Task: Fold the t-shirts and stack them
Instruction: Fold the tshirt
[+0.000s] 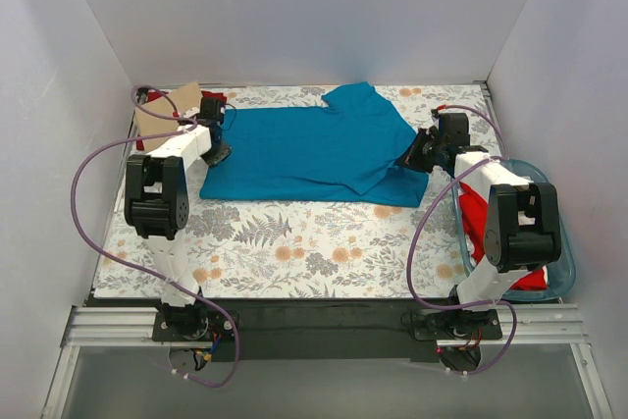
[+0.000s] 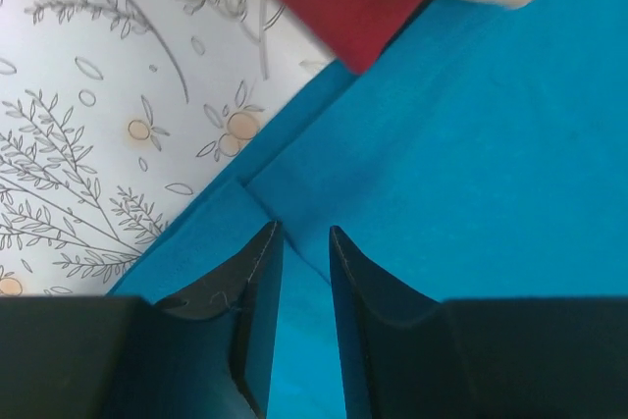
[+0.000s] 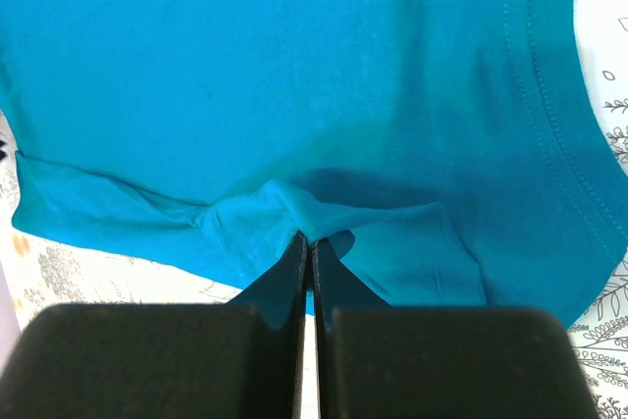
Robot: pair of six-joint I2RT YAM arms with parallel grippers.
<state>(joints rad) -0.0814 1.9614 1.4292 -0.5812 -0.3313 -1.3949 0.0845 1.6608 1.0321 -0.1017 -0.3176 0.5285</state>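
**Top external: teal-blue t-shirt flat on the bench, 1 gripper at each side**

Here is the teal-blue t-shirt (image 1: 304, 149), spread wide across the floral cloth (image 1: 294, 242) that covers the bench. It lies mid-bench toward the back, with 1 flap folded over on its right half.

On the left, the left gripper (image 2: 302, 233) is down at the shirt's left edge. The left wrist view shows its 2 fingers (image 2: 257, 272) parted by a narrow gap. Teal cloth shows through that gap and a folded hem edge sits right at the tips, but nothing is pinched between them. This one reads as released.

On the right, the right gripper (image 3: 312, 240) sits at the shirt's right edge. Its jaws are clenched together, and a small bunch of teal fabric is puckered up at the tips. That is a firm grasp on the teal-blue t-shirt.

At the back left corner, the tan-beige t-shirt (image 1: 162, 110) lies folded with a red t-shirt (image 2: 334, 2) peeking out beneath it. The pile sits just beside the teal shirt's left edge.

At the far right, more red t-shirts (image 1: 476, 213) are heaped in the clear plastic tub (image 1: 564, 272), partly hidden behind the right arm.
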